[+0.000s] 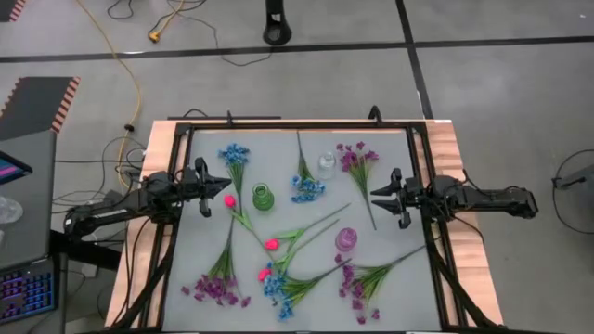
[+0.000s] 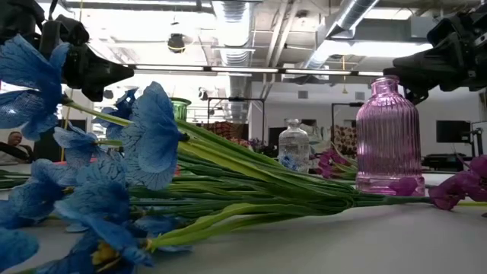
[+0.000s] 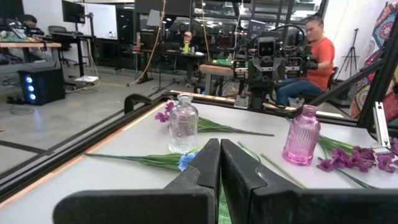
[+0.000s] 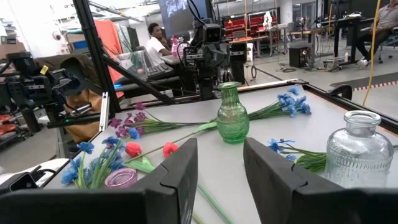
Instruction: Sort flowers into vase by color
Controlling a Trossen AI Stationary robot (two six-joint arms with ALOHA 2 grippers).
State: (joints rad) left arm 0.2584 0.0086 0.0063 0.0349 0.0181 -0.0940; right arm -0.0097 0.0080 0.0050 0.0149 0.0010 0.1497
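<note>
We find the left gripper at the left edge of the surface in the high view, fingers pressed together and holding nothing; its wrist view shows the two dark fingers meeting edge to edge. The right gripper sits at the right edge, fingers spread with a clear gap between them, also empty.

Just right of the left gripper we see a pink-red bud, then the green vase near frame centre. Left of the right gripper, a purple sprig lies beside the clear vase in the upper middle. The pink vase stands lower right of centre.

All flowers lie flat on the surface, none in a vase. A blue sprig is at upper left, another blue sprig left of the clear vase. Two more pink-red buds lie at lower centre, with crossed green stems around them. Purple clusters sit at lower left, a blue cluster at bottom centre, and more purple blooms at lower right.
</note>
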